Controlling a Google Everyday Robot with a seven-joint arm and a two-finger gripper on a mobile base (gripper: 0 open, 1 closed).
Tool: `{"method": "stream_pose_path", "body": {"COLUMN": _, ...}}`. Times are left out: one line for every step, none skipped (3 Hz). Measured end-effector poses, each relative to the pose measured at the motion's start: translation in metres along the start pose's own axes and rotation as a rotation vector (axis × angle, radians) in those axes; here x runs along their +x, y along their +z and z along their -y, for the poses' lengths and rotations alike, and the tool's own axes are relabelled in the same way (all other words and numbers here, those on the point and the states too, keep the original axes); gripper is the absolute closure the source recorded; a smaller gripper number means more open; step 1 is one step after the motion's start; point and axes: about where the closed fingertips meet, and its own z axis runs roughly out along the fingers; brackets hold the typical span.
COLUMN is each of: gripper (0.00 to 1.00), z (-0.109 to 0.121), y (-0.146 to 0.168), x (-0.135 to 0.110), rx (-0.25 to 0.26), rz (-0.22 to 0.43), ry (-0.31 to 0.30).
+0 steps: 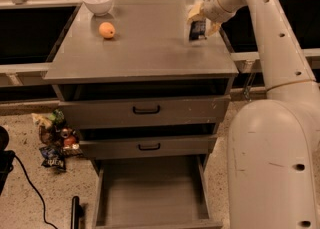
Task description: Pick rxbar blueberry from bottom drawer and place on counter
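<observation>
the hand (204, 19) is letting go of the rxbar blueberry (197, 30) at its upper end above the desk (150, 48); it looks light, flat, slick-wrapped.

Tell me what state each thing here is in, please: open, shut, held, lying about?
gripper: above the counter at its right rear, opening to release the rxbar blueberry
rxbar blueberry: on end, being let go by the gripper
bottom drawer: pulled open, nothing visible inside
two upper drawers: pushed in or nearly
bowl: upright on the counter
orange: lying loose beside the bowl
</observation>
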Motion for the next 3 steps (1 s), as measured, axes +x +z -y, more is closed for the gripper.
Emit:
{"method": "stream_pose_path", "body": {"gripper": 0.0, "z": -0.001, "y": 0.0, "x": 0.001, "rx": 0.011, "rz": 0.0, "ry": 0.002}}
{"method": "stream_pose_path", "body": {"gripper": 0.0, "z": -0.002, "y": -0.016, "x": 0.007, "rx": 0.03, "rz": -0.031, "ry": 0.003}}
{"method": "stream_pose_path", "body": {"gripper": 0.0, "z": 0.002, "y": -0.051, "x": 0.013, "rx": 0.087, "rz": -0.106, "ry": -0.004}}
